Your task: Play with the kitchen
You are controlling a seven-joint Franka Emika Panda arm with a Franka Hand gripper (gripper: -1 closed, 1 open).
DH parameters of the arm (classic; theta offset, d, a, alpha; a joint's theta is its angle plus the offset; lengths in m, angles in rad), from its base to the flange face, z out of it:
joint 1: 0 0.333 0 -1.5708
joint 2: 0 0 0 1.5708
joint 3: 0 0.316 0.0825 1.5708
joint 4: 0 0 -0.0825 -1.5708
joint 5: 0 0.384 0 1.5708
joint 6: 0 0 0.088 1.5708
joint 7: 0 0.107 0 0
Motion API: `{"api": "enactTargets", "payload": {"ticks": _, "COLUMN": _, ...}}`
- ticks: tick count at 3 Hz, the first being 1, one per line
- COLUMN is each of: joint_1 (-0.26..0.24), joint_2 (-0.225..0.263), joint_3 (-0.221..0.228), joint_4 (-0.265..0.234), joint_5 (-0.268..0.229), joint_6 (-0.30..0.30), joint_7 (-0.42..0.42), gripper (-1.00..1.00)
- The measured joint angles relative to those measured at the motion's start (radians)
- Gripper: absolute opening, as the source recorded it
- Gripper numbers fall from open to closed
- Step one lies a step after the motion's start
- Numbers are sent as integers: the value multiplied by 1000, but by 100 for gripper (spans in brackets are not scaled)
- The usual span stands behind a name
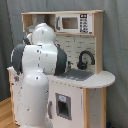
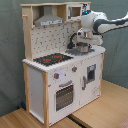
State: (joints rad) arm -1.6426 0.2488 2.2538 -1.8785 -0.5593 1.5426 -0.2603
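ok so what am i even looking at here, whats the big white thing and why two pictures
Both pictures show one moment, taken by two cameras standing on different sides. The big white thing is a robot arm; in the first exterior view it stands close to the camera and hides part of the scene. Behind it is a toy kitchen of light wood and white. In the second exterior view you see its hob with red rings, the oven door and the arm's gripper reaching over the sink, by the black faucet. It holds a small silver pot.
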Motion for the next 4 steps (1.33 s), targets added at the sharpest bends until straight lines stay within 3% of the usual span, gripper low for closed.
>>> {"api": "enactTargets", "payload": {"ticks": 2, "joint_1": 1, "joint_2": -51, "joint_3": -123, "joint_4": -32, "joint_5": 21, "joint_6": 152, "joint_7": 27, "gripper": -100}}
{"api": "enactTargets", "payload": {"ticks": 4, "joint_1": 1, "joint_2": -171, "joint_3": -186, "joint_4": -32, "joint_5": 121, "joint_6": 256, "joint_7": 9, "gripper": -100}}
